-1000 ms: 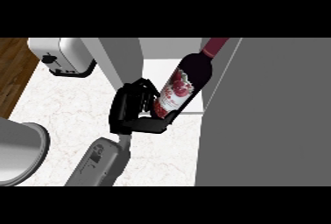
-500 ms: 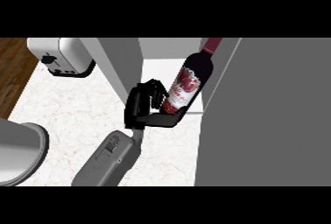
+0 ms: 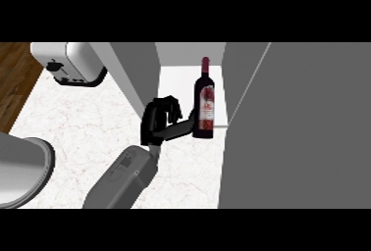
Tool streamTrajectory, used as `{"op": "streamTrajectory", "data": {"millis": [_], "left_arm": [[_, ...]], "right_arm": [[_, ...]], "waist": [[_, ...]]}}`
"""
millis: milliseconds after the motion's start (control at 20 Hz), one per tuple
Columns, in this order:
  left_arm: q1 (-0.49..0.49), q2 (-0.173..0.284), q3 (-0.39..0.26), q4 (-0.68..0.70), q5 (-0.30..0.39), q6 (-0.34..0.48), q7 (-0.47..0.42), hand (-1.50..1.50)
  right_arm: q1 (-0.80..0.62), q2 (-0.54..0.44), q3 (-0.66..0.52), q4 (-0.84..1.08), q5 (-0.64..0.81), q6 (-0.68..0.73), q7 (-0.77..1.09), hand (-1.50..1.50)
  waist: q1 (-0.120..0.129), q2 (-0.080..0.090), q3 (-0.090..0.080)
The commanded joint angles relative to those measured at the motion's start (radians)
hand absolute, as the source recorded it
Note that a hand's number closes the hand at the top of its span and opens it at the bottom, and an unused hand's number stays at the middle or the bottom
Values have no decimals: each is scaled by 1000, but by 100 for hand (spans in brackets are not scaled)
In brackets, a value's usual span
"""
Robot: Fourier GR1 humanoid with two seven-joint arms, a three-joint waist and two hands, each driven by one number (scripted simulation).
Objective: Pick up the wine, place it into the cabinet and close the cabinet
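The wine bottle (image 3: 204, 105), dark with a red label, stands upright on the marble counter, just in front of the open cabinet (image 3: 177, 78). My left hand (image 3: 161, 120) is just left of the bottle. Its fingers (image 3: 165, 105) are relaxed and stand apart from the glass, with a strip of pale floor showing between. Only the thumb reaches across to the bottle's lower part. The cabinet door (image 3: 297, 127) is swung open as a big grey panel on the right. My right hand is out of sight.
The cabinet's grey left wall (image 3: 134, 73) rises right beside my hand. A silver toaster (image 3: 69, 63) sits at the back left of the marble counter (image 3: 80, 122). A grey rounded object (image 3: 22, 171) fills the lower left corner. Wooden floor (image 3: 14, 73) lies beyond the counter's left edge.
The bottle went from tilted in my hand to upright just in front of the cabinet. My left hand moved right with it, and its fingers have come off the glass.
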Motion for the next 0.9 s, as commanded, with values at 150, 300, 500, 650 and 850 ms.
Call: {"op": "streamTrajectory", "data": {"millis": [150,300,500,650,850], "left_arm": [[-31,0,5,107,112,-22,-88,150],[-56,0,22,218,179,-154,-179,150],[-88,0,-69,289,309,-138,-232,150],[-172,0,-12,347,276,-155,-202,150],[-224,0,-40,441,339,-185,-221,150]], "right_arm": [[-8,-13,-31,14,-56,16,7,-150],[-16,14,40,-37,19,-26,60,-150],[-27,-3,-11,63,-14,18,-41,-150],[34,14,28,-51,9,-8,26,-150],[35,-11,-38,-27,-77,22,10,-150]], "waist": [[0,0,0],[-6,2,-1],[-12,3,0],[-9,1,0],[-20,4,0]]}}
